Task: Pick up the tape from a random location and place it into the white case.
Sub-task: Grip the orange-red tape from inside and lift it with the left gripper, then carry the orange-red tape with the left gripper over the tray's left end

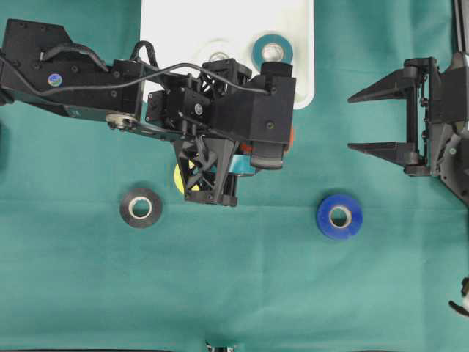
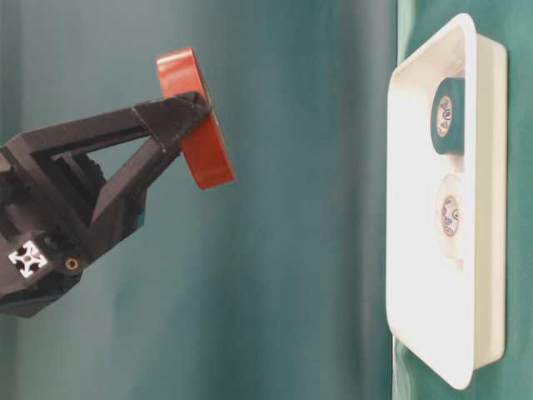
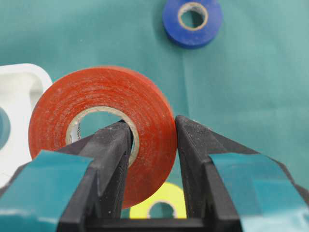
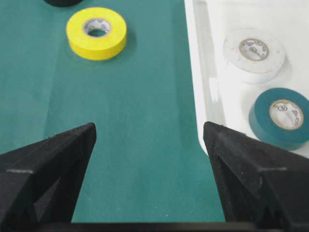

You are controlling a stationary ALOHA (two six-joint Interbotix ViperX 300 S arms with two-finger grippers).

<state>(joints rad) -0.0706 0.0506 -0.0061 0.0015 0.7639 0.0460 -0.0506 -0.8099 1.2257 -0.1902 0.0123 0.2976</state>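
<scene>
The green cloth-covered table (image 1: 242,293) spreads under everything, and at its far edge sits the large shallow white plastic case (image 1: 165,29) with its raised rim, which is where my load has to end up. Two rolls already lie flat inside it, a teal one (image 1: 272,51) and a white one (image 4: 254,54), so I judge the open floor beside them is the place to aim for.

My left gripper (image 3: 152,145) is clenched on the red roll of tape (image 3: 104,133): one finger (image 3: 108,159) passes through the core and the other presses the outer face, pinching the wall of the roll so it hangs on edge. The side view shows it lifted clear of the cloth, near the case but not yet over it.

My right gripper (image 4: 149,140) hangs with its jaws spread wide on nothing, parked off to the side, I'd say to keep out of the left arm's path.

The blue roll (image 1: 339,216), black roll (image 1: 141,207) and yellow roll (image 4: 97,32) lie flat on the cloth, waiting.
</scene>
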